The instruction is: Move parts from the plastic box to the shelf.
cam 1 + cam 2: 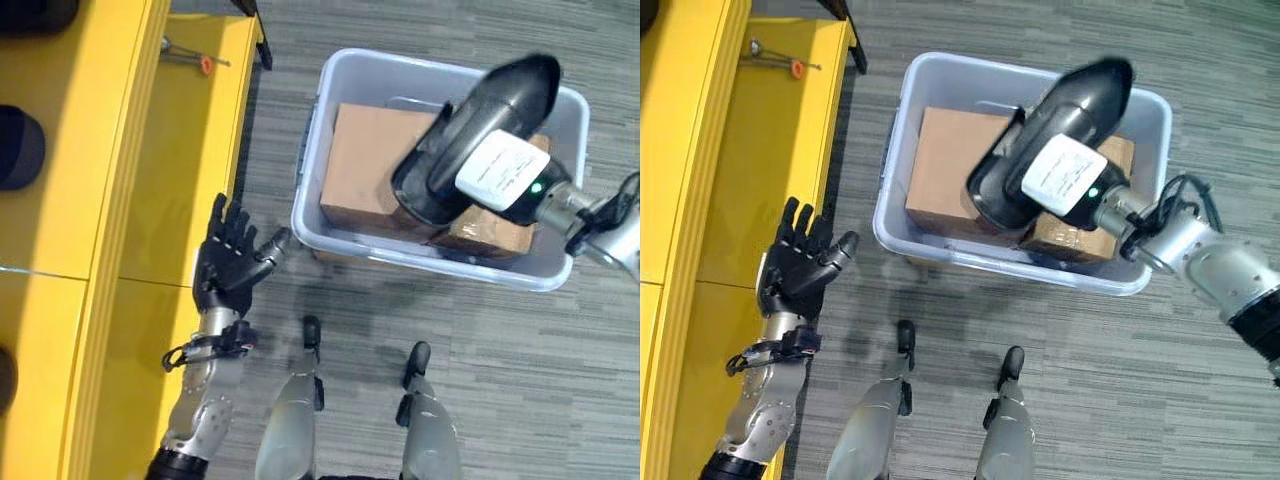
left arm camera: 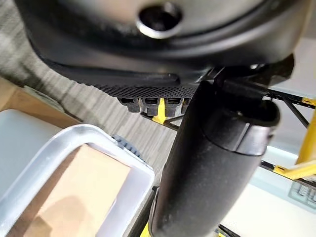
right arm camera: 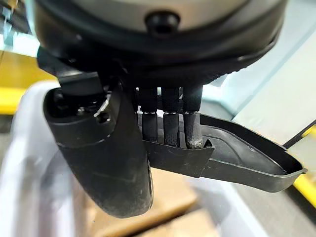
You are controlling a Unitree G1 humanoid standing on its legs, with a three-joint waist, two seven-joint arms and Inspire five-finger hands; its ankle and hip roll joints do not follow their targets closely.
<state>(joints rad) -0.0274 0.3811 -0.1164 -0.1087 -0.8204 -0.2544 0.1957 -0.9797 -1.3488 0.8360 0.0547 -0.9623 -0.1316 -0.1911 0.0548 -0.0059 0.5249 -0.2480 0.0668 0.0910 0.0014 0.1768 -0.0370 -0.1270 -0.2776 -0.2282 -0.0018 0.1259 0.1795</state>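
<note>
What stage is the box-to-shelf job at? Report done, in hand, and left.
Done: dark parts and a small orange-tipped tool lie on the yellow shelf; whether they came from the box is unclear. In hand: the right hand grips a black part above the box. Left: carrying it to the shelf; cardboard boxes remain inside. The left hand waits open by the shelf.

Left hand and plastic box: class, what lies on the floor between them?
Nothing: in the left eye view, bare grey carpet separates the open left hand from the plastic box. The right hand holds a black part over the box.

The grey floor (image 1: 520,380) carries the plastic box (image 1: 335,236) (cardboard inside).
</note>
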